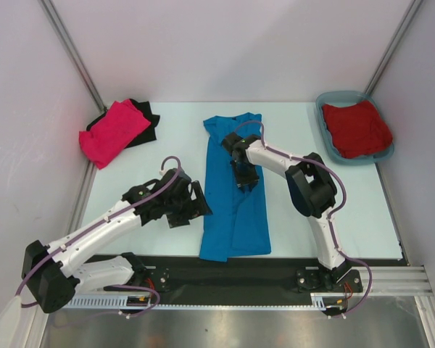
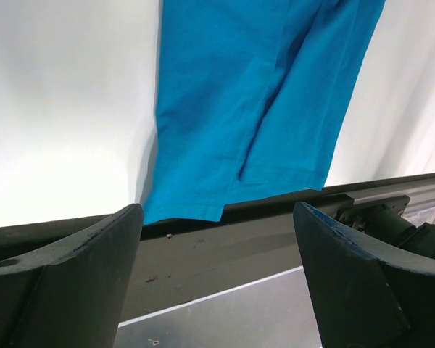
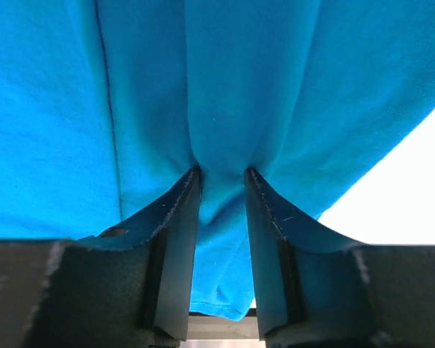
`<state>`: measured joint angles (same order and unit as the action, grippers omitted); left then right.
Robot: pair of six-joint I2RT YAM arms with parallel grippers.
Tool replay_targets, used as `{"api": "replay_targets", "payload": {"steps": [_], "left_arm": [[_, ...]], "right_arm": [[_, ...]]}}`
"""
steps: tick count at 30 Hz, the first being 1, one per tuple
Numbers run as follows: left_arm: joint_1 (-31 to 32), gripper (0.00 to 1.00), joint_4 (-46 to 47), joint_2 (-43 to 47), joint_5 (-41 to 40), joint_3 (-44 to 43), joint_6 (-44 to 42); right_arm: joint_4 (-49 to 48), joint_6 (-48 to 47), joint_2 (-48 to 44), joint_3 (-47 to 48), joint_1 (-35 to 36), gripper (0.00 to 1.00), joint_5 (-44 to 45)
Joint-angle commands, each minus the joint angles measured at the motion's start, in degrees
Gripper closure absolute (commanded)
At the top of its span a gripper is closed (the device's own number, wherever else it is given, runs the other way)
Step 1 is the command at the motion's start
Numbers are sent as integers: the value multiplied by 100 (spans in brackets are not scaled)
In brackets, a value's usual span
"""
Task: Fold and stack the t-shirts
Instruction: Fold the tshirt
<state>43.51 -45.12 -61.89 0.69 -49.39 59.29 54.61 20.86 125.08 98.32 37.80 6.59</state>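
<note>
- The blue t-shirt [image 1: 235, 217] lies mid-table [image 1: 181, 123] as a long narrow strip. Its long axis runs from the near edge, where the hem just overlaps the black strip, away toward the back wall.
- My right gripper [image 3: 222, 177] sits on top of the strip at about its middle. Its jaws are nearly together, pinching up a small ridge of blue cloth between them.
- My left gripper [image 1: 197, 206] is just off the strip's left edge, toward the near end. Its jaws are spread wide with nothing between them, and the wrist view looks along the cloth to the hem.
- The next move turns on this: the near hem lies to the right of the left gripper and closer to it than to the right one. I judge the left arm should take that end for a crosswise fold.
- I count four shirts in view: one blue, one pink shirt [image 1: 114, 132] lying on one black shirt [image 1: 146, 123] at the far left, and one dark red shirt [image 1: 357, 128] in the single teal tub [image 1: 333, 98] at the far right.
- I see no grey shirt.
</note>
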Motion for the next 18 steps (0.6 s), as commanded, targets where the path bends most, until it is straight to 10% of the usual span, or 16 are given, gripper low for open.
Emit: {"api": "replay_targets", "payload": {"steps": [1, 10, 18], "left_arm": [[9, 9, 100, -16, 81, 52, -58], [0, 9, 109, -43, 107, 96, -23], [9, 9, 179, -113, 177, 131, 13]], "right_arm": [[-47, -38, 69, -24, 34, 69, -175], [-38, -73, -88, -59, 113, 94, -193], [50, -82, -413, 125, 201, 94, -535]]}}
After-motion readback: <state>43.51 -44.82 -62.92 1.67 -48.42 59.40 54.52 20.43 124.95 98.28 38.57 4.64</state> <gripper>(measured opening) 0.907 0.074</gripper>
